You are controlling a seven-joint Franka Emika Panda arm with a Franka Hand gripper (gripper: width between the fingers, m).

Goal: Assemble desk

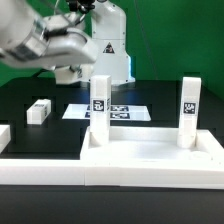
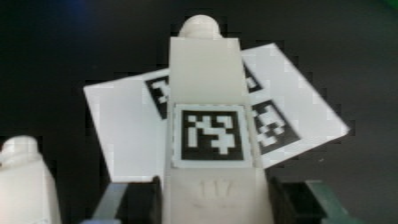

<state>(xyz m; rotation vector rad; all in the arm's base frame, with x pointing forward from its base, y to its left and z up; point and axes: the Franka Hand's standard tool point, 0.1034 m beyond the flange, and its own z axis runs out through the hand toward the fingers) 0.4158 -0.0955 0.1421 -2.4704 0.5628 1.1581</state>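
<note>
The jaws clamp a tagged leg (image 1: 100, 100) above the table; a second leg (image 1: 190, 108) stands toward the exterior view's right, a third leg (image 1: 40, 110) lies on the tabletop (image 1: 30, 90)

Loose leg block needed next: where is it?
The loose leg block lies on the table at the exterior view's left, a gap away from the marker board.
</note>
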